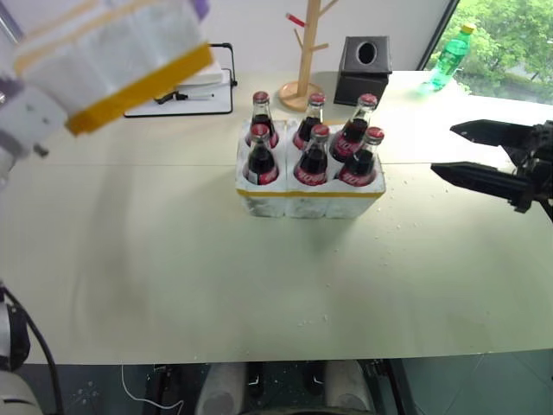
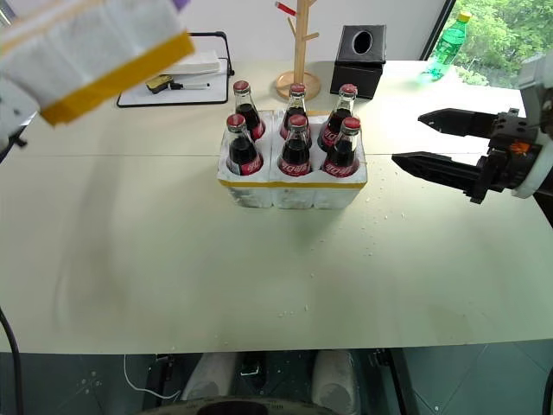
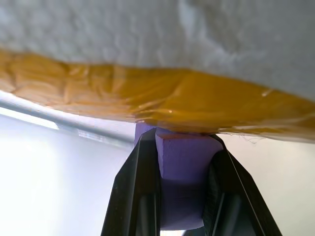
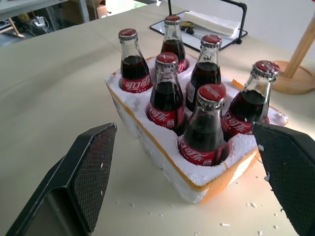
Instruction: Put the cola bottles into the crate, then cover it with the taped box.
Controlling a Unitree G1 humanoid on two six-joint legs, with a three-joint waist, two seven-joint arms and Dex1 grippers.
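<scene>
Nearest, the left gripper [image 3: 183, 196] pinches a purple tab under the taped box [image 1: 108, 56], held aloft at the table's [image 1: 173, 259] left; foam is light but crumbly, so that small tab grip looks wobbly. Mid-table stands the crate [image 1: 309, 197], all six cola bottles [image 1: 311, 156] seated, glass and top-heavy. The right gripper [image 2: 432, 143] hovers beside it, jaws spread wide and empty.

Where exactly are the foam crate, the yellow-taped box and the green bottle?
Low white foam crate [image 1: 285, 201], left eye view, front wall.
White foam yellow-taped box [image 1: 112, 52], left eye view, side face.
Green plastic bottle [image 2: 450, 45], right eye view, body.
</scene>
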